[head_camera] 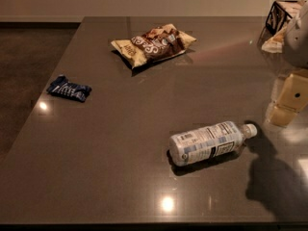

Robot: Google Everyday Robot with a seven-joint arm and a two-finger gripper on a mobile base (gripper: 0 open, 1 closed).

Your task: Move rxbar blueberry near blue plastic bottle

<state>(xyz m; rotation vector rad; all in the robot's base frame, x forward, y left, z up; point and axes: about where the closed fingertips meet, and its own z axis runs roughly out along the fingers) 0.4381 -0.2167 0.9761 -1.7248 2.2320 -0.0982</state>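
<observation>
The rxbar blueberry (69,89), a small flat dark-blue wrapper with white lettering, lies near the left edge of the dark table (120,167). The blue plastic bottle (207,142) lies on its side at the front right, with its white cap pointing right. My gripper (286,105) hangs at the right edge of the view, well above the table. It is to the upper right of the bottle's cap and far from the rxbar. Nothing shows in its grasp.
A yellow-and-brown chip bag (154,44) lies at the back middle of the table. A dark box with white markings (281,16) and a pale wrapper (274,43) sit at the back right corner. The floor drops off past the table's left edge.
</observation>
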